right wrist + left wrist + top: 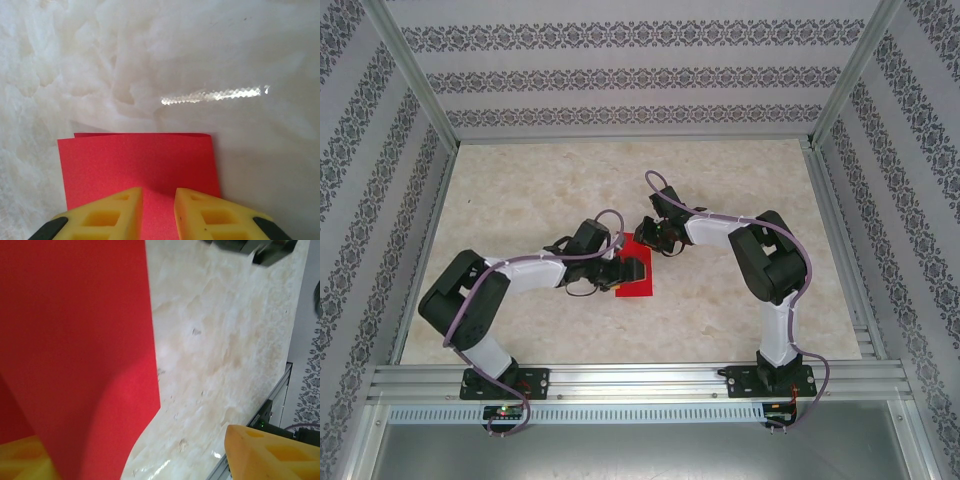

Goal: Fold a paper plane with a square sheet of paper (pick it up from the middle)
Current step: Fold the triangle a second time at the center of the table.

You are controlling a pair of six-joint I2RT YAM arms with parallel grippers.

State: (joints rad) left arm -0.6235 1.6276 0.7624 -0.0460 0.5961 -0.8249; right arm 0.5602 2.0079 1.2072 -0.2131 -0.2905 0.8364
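Observation:
The square sheet of paper point(640, 287) is bright red and lies folded on the marble table between both grippers. In the right wrist view the sheet point(140, 160) lies flat, with a second layer showing along its far edge. My right gripper point(157, 192) hovers over its near part, the yellow fingers point(115, 210) a narrow gap apart with nothing pinched. In the left wrist view the paper point(75, 340) curves up over one yellow finger point(20, 460). My left gripper point(127, 440) stands wide open, its other finger point(270, 450) clear of the sheet. From above, the left gripper point(632, 268) and right gripper point(648, 240) meet at the paper.
The marble tabletop point(540, 190) is walled by patterned panels and aluminium posts. A metal rail point(640, 380) with both arm bases runs along the near edge. Bare table lies to the left, right and far side of the paper.

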